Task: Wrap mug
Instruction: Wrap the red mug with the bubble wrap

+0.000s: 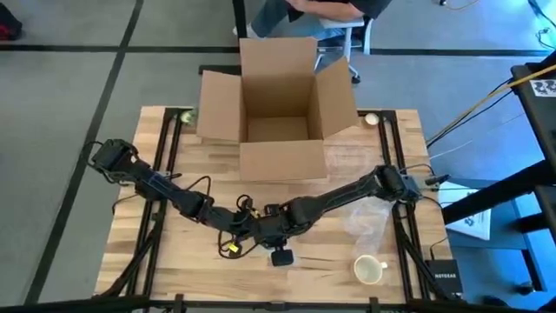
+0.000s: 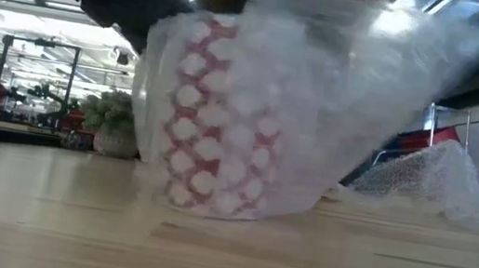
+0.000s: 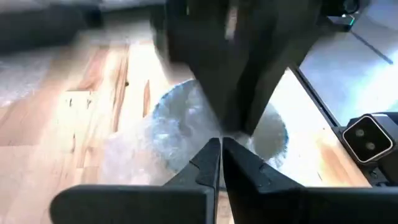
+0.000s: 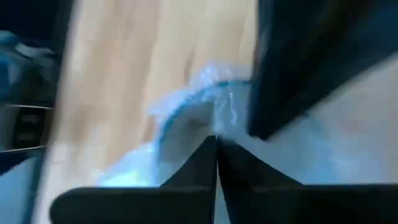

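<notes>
A mug with a red-and-white pattern (image 2: 220, 141) stands upright on the wooden table (image 2: 224, 245), covered by a sheet of clear bubble wrap (image 2: 322, 80). Both grippers meet right over it, near the table's front middle: my left gripper (image 1: 250, 228) comes from the left and my right gripper (image 1: 269, 228) from the right. Both are shut at the wrap over the mug's top. In the high view the arms hide the mug. In the left wrist view the mug's wrapped round top (image 3: 180, 118) lies just beyond my fingertips. My left gripper (image 3: 221, 144) pinches the bubble wrap at the mug's top (image 3: 199, 134) between its shut fingertips, slanting down from the table's left. The wrap is gathered over the mug, which stands on the table. My right gripper (image 4: 216, 140) has its shut fingertips on a bunched fold of the wrap (image 4: 199, 112), slanting down from the right. How many layers it holds cannot be told.
An open cardboard box (image 1: 278, 104) stands at the far middle of the table. A plain white mug (image 1: 369, 269) sits at the near right, with loose bubble wrap (image 1: 365, 217) beside it. A person sits beyond the far edge (image 1: 304, 13).
</notes>
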